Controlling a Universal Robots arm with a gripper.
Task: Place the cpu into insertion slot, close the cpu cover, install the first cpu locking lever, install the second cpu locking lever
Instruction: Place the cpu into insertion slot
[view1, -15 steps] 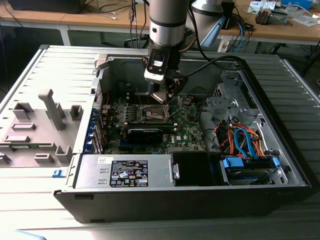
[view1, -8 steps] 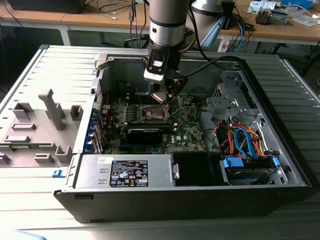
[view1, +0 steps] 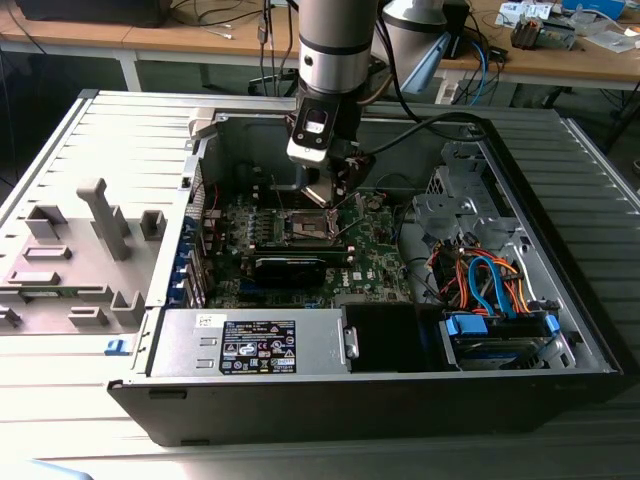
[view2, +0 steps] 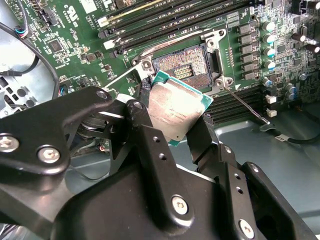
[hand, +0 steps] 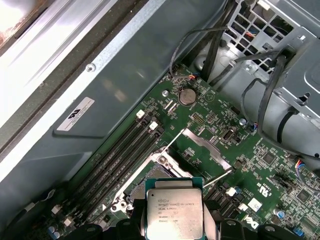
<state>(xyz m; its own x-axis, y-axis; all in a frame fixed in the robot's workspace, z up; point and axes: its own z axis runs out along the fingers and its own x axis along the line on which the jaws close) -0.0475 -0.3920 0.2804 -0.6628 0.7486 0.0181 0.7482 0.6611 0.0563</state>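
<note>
The cpu (view2: 176, 109), a flat square chip with a silver-grey top and green edge, hangs tilted between my gripper's (view2: 175, 114) black fingers (view2: 142, 125), which are shut on its sides. It is also seen from above as the cpu (hand: 174, 212) in the first wrist view. The insertion slot (view2: 187, 67), open with a dark centre and shiny rim, lies just beyond and below the chip, apart from it. The cpu cover (hand: 207, 149) stands tilted up beside the slot (hand: 159, 176). A thin wire locking lever (view2: 245, 102) sticks out unlatched. In the exterior view my gripper (view1: 325, 195) hovers over the slot (view1: 305, 228).
The motherboard lies inside an open computer case (view1: 560, 330). Memory slots (view2: 175, 20) run beside the socket, and a long black card (view1: 290, 268) lies in front of it. The power supply (view1: 250, 345), drive cage with blue and orange cables (view1: 490, 285) and grey fixture (view1: 80, 250) surround the work area.
</note>
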